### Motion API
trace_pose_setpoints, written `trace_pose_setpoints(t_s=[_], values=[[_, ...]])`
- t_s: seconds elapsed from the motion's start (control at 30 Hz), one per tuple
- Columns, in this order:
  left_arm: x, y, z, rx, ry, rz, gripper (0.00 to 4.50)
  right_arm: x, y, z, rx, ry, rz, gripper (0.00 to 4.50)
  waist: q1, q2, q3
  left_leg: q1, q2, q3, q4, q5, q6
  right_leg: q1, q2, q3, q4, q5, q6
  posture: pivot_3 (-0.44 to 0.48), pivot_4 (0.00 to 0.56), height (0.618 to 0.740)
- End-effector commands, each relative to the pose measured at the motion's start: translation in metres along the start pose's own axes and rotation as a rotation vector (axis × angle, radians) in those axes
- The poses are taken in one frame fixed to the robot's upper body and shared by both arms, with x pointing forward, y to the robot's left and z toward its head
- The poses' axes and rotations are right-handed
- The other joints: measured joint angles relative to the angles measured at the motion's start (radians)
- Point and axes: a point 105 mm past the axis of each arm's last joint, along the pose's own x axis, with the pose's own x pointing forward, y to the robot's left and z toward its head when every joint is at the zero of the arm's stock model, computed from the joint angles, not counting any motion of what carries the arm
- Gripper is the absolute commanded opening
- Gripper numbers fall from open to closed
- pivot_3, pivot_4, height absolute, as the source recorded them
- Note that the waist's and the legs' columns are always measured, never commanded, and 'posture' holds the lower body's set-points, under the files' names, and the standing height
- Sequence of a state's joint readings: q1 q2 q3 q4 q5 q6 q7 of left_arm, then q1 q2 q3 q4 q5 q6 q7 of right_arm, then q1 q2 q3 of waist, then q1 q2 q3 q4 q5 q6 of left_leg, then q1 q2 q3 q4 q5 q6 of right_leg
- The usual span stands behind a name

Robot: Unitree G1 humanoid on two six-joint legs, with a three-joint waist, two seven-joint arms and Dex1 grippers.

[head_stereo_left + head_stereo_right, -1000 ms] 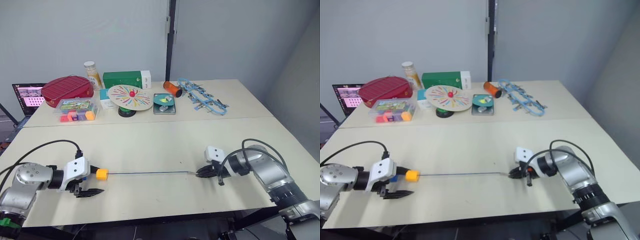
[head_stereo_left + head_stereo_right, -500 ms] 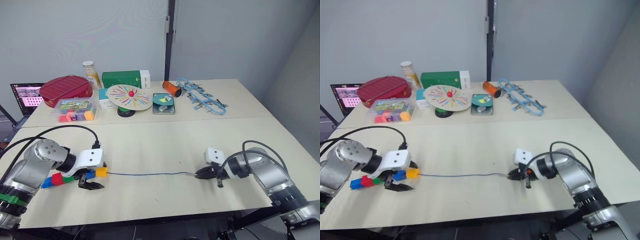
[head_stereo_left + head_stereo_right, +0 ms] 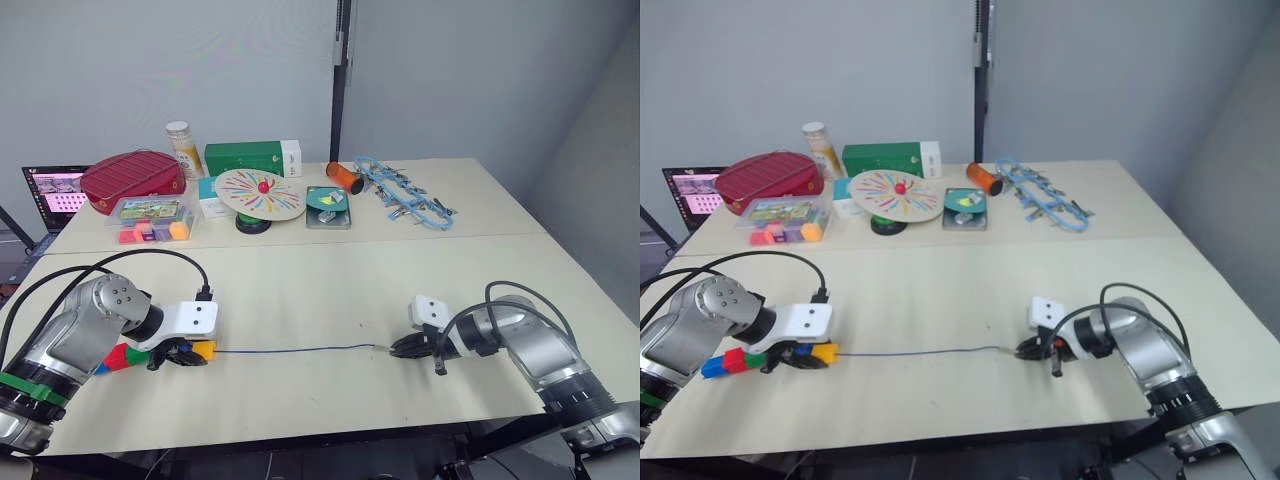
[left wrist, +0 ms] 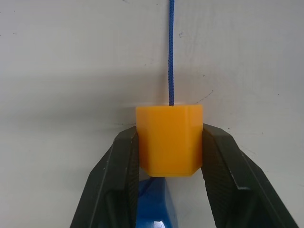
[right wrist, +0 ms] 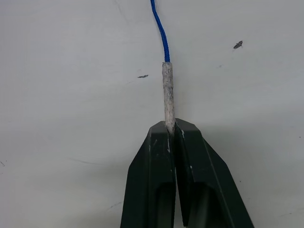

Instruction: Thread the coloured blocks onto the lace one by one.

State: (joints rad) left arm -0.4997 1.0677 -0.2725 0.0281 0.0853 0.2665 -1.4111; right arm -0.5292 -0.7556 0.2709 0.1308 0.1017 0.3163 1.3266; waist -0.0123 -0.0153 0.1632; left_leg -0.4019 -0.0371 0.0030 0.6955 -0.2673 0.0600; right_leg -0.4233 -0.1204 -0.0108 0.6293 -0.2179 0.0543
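While the left gripper (image 4: 169,156) clamps its black fingers (image 4: 116,180) on the small orange-yellow plastic cube (image 4: 169,138), the thin dark-blue lace (image 3: 300,349) runs from that cube across the pale table (image 3: 330,290) to the right gripper (image 5: 170,130), whose fingers are pinched tight on the lace's pale stiff tip (image 5: 167,92). Behind the orange-yellow cube, blue (image 4: 154,204), green (image 3: 137,357), red (image 3: 116,359) and blue cubes sit strung in a row.
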Motion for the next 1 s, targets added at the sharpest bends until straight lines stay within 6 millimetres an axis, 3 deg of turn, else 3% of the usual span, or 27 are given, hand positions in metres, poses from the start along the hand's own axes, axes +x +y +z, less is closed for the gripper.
trace_pose_setpoints(t_s=[0.03,0.17,0.33,0.57,0.7,1.0], values=[[-0.005,-0.011,0.003,0.048,0.035,-0.045,1.31,-0.011,0.001,-0.008,0.016,0.026,-0.001,0.0,0.001,0.0,0.0,0.0,0.0,0.0,0.0,0.0,0.0,0.0,0.0,0.0,0.0,0.0,0.0,0.0,0.15,0.74],[-0.016,-0.031,-0.007,0.066,0.076,-0.144,1.31,-0.021,-0.001,-0.016,0.024,0.057,-0.006,0.0,0.0,0.0,0.0,-0.001,0.001,0.0,0.0,0.0,0.001,0.0,0.0,0.0,0.0,0.0,0.0,0.0,0.15,0.74],[-0.03,-0.031,-0.026,0.054,0.145,-0.125,1.31,-0.03,-0.004,-0.019,0.031,0.075,-0.005,0.0,0.001,0.0,0.0,0.0,0.001,0.001,0.0,0.0,0.001,0.0,0.0,0.0,-0.002,0.0,0.0,0.0,0.15,0.74],[-0.034,-0.035,-0.039,0.029,0.178,-0.123,1.31,-0.036,-0.009,-0.023,0.043,0.094,-0.019,0.0,0.002,0.0,0.0,0.0,0.001,0.001,0.0,0.0,0.001,0.0,0.0,0.0,-0.002,0.0,0.0,0.0,0.15,0.74],[-0.042,-0.029,-0.049,0.028,0.22,-0.07,1.31,-0.039,-0.013,-0.028,0.053,0.095,-0.032,0.0,0.001,0.0,0.0,0.0,0.001,0.001,0.0,0.0,0.001,0.0,0.0,0.0,-0.002,0.0,0.0,0.0,0.15,0.74],[-0.043,0.002,-0.044,0.112,0.213,0.067,1.31,-0.033,-0.024,-0.033,0.06,0.086,-0.088,0.0,0.0,-0.001,0.0,0.0,0.001,0.001,0.001,0.0,0.0,0.001,0.0,0.0,-0.001,0.0,0.0,0.0,0.15,0.74]])
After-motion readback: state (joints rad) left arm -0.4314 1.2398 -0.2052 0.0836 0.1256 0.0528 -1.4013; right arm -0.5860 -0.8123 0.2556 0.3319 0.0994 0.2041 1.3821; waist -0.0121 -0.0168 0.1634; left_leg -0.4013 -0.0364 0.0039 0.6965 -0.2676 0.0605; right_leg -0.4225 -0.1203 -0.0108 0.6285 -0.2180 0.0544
